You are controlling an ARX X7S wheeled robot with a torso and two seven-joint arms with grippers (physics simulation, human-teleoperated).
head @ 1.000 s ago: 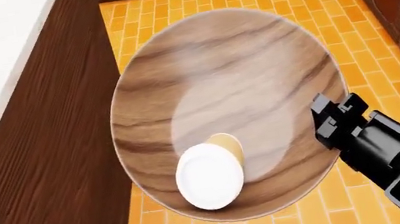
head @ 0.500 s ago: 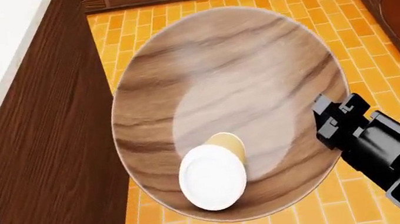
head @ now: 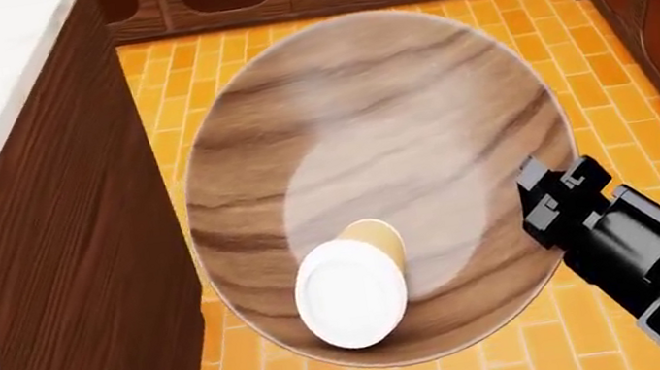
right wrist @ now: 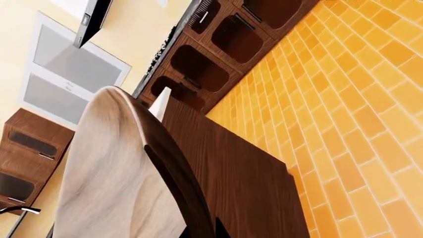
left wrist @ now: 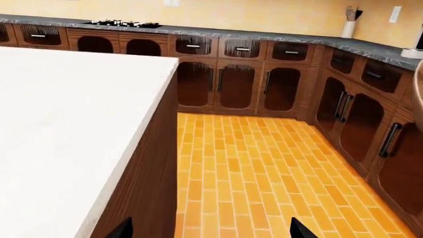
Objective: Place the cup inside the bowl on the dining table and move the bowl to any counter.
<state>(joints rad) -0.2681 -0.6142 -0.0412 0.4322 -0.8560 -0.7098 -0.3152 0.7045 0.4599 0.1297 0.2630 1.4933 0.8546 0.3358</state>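
Note:
The large wooden bowl (head: 367,170) is held in the air above the orange tiled floor. The tan cup (head: 352,285) with its white lid lies on its side inside the bowl, near the front. My right gripper (head: 546,197) is shut on the bowl's right rim; in the right wrist view the rim (right wrist: 165,163) runs between its dark fingertips. My left gripper (left wrist: 208,230) is open and empty, beside the dining table (left wrist: 59,124), only its tips showing. The black counter (left wrist: 264,35) runs along the far wall.
The dining table's dark wood side (head: 70,283) stands close to the left of the bowl. Wooden cabinets (left wrist: 238,84) line the back and the right side (left wrist: 370,114). A stove top (left wrist: 126,23) and a utensil holder (left wrist: 349,27) sit on the counter.
The view has shifted: the table side and floor have slid left and down past the bowl, and the far cabinets show more. The bowl, cup and right gripper keep their places in view.

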